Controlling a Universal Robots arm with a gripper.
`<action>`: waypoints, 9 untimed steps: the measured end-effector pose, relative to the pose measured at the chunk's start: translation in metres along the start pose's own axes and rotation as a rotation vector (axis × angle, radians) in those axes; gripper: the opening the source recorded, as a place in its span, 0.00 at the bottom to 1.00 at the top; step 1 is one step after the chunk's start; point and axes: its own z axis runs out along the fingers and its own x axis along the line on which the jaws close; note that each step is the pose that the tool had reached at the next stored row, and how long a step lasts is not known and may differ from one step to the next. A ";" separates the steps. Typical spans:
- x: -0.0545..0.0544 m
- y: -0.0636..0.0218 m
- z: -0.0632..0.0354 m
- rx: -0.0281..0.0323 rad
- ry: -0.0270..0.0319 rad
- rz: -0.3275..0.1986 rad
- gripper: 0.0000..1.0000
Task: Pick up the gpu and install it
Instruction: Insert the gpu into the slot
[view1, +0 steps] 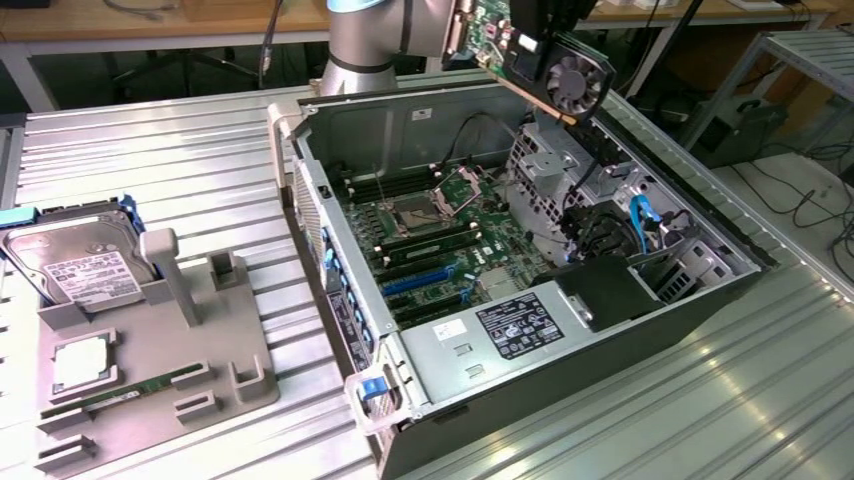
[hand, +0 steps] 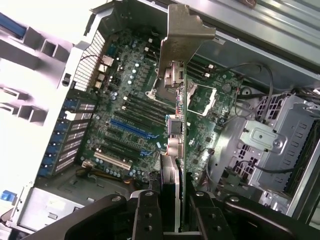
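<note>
**The gpu (view1: 567, 72) aloft over the open computer case (view1: 400, 115)**

Clamped in the gripper (hand: 174, 202), jaws closed on the card with one finger (hand: 147, 215) on each side. Hangs clear of the case, above its far upper corner in the exterior view, touching nothing inside. From the wrist, seen edge-on over the motherboard (view1: 447, 235), with the silver bracket (hand: 184, 40) at the end away from the fingers. Black face with one round fan (view1: 582, 80); green board behind it.

Inside the case:
- The motherboard flat against the bottom wall, with a silver-framed processor socket (view1: 416, 213), rows of dark memory slots and blue expansion slots (view1: 420, 282).
- A grey power supply (view1: 514, 325) at the near end, bearing a black label with white print too small to read.
- A metal drive cage (view1: 554, 165) towards the exterior view's right, with blue cables (view1: 641, 225) just beside it.

On the ribbed metal table (view1: 187, 150), well apart from the case on the exterior view's left, a grey holder (view1: 160, 385):
- A silver hard drive (view1: 80, 265) propped at a tilt in its far slot, white label unreadable.
- A square processor (view1: 80, 365) flat in a recess.
- A narrow green memory stick (view1: 127, 392) in a groove near the front edge.
</note>
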 end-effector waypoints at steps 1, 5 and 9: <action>0.000 0.0000 0.0000 -0.0002 0.0002 -0.007 0.27; 0.000 0.0000 0.0000 -0.0011 0.0011 -0.047 0.27; 0.000 0.0000 0.0000 -0.0016 0.0016 -0.069 0.27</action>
